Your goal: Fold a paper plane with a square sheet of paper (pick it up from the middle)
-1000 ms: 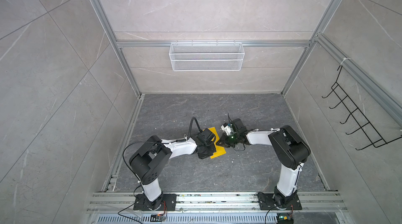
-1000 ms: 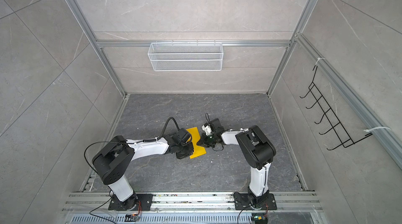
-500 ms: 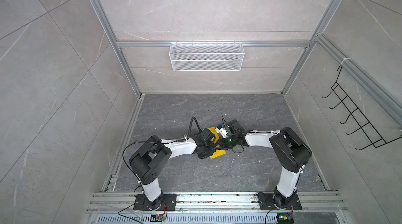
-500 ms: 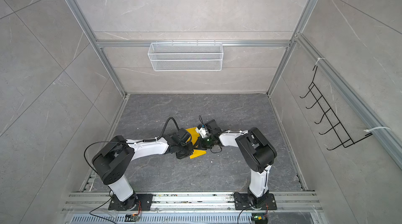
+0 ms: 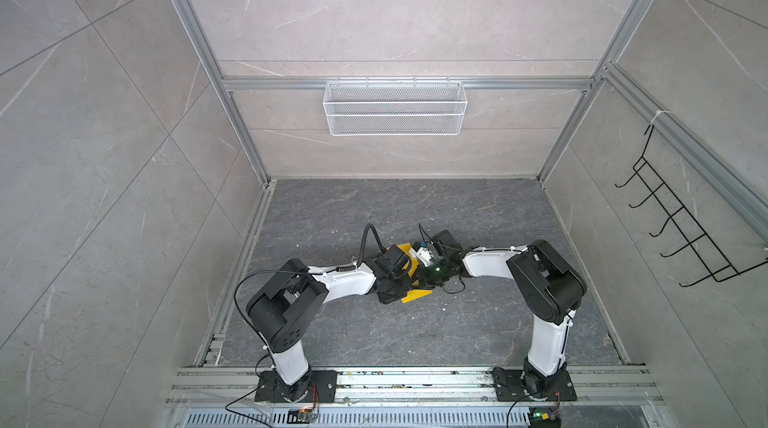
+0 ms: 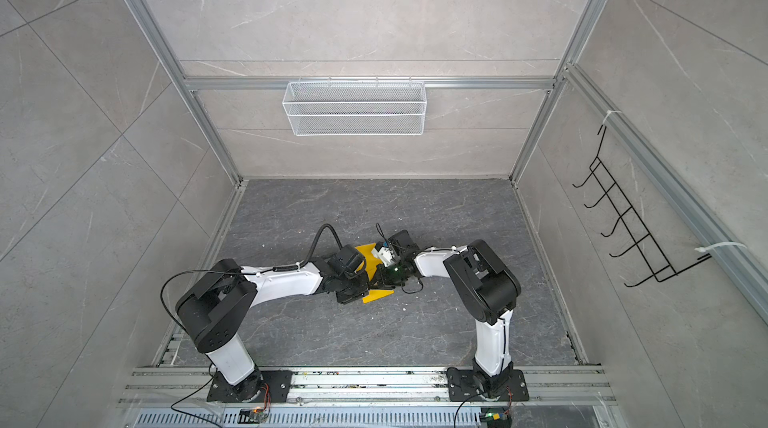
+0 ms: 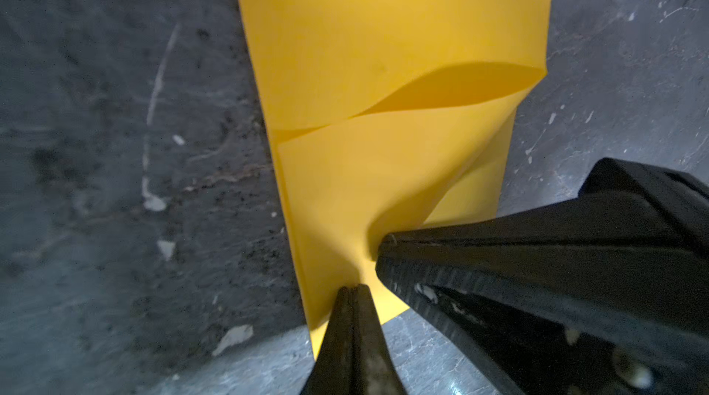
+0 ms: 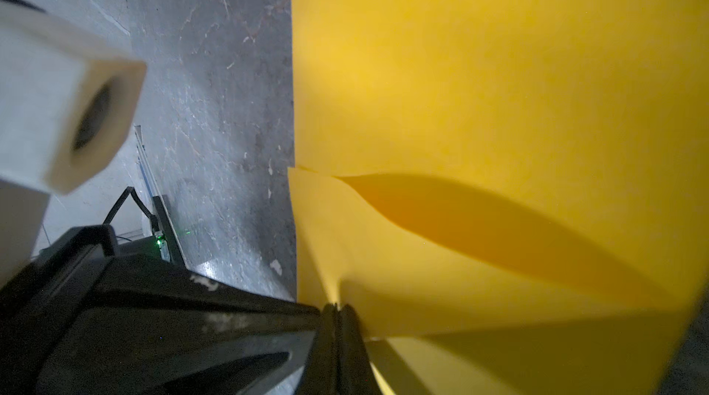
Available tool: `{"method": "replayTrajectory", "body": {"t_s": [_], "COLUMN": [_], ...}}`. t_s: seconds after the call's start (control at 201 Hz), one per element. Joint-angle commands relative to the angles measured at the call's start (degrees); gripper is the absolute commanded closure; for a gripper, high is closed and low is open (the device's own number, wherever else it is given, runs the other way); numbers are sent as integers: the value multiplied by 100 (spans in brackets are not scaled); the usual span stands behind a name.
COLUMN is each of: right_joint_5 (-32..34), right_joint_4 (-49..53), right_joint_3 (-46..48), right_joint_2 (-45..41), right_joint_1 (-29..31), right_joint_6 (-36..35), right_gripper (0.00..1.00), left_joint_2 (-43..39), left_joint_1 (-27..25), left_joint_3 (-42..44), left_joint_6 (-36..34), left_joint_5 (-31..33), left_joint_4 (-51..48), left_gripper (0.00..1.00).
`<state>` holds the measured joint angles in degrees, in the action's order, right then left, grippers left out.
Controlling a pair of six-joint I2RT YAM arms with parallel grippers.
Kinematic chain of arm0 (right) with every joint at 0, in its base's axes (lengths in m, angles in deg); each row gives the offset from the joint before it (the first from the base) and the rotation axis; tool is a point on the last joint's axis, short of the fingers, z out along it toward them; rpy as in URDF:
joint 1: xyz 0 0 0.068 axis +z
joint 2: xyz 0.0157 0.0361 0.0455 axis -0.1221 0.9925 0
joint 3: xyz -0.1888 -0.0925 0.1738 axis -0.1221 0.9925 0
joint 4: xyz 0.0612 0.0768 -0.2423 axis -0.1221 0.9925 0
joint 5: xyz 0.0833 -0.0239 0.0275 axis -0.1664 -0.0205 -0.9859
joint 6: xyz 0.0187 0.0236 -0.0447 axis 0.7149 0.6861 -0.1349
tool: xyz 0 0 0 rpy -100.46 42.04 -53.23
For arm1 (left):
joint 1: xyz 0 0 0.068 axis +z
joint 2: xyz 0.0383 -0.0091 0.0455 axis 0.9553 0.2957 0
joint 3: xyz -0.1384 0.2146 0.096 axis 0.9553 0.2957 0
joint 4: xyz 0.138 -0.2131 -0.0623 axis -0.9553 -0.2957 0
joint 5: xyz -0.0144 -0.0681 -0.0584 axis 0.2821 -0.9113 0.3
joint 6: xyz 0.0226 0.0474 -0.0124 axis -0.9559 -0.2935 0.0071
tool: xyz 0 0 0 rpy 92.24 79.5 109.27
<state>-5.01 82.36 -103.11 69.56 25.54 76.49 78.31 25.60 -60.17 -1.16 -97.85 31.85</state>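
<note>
Right claw [image 8: 339, 306] moved left, folding paper [image 8: 498, 66]; pinch seen only wrist views.

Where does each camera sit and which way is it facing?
Both top views: high above the arm bases, looking down at the yellow paper; both arms show whole.
Left wrist: behind the left end effector, shut on the paper.
Right wrist: behind the right end effector, shut on it.
Shared: wrist views both show the fold and both end effectors.

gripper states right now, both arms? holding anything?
left gripper: closed, pinching the yellow paper.
right gripper: closed, pinching the same yellow paper, right beside the left gripper.
</note>
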Motion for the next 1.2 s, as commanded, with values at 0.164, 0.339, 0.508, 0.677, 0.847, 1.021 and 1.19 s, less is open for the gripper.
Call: {"method": "replayTrajectory", "body": {"t_s": [0.164, 0.339, 0.508, 0.677, 0.847, 1.021, 1.19], "right_joint_5": [210, 212, 314, 453, 676, 450, 190], "right_joint_4": [260, 265, 250, 326, 352, 114, 131], "right_joint_3": [-118, -255, -442, -605, -659, -280, -48], "right_joint_2": [238, 372, 513, 580, 366, -431, -592], "right_joint_1": [-269, -575, -780, -1099, -1274, -1237, -880], "right_joint_6": [-256, -269, -180, -189, -127, -14, 72], "right_gripper": [94, 93, 93, 93, 93, 93, 92], "left_joint_2": [99, 127, 145, 145, 153, 158, 181], "left_joint_1": [2, 1, 4, 13, 9, 18, 18], "left_joint_3": [183, 192, 188, 189, 152, 49, -1], "left_joint_6": [2, -24, -41, -67, -114, -198, -216], "left_joint_5": [-21, -65, -103, -124, -140, -146, -182], "left_joint_4": [-265, -287, -299, -320, -332, -369, -355], "left_gripper": [100, 100, 100, 100, 100, 100, 100]}}
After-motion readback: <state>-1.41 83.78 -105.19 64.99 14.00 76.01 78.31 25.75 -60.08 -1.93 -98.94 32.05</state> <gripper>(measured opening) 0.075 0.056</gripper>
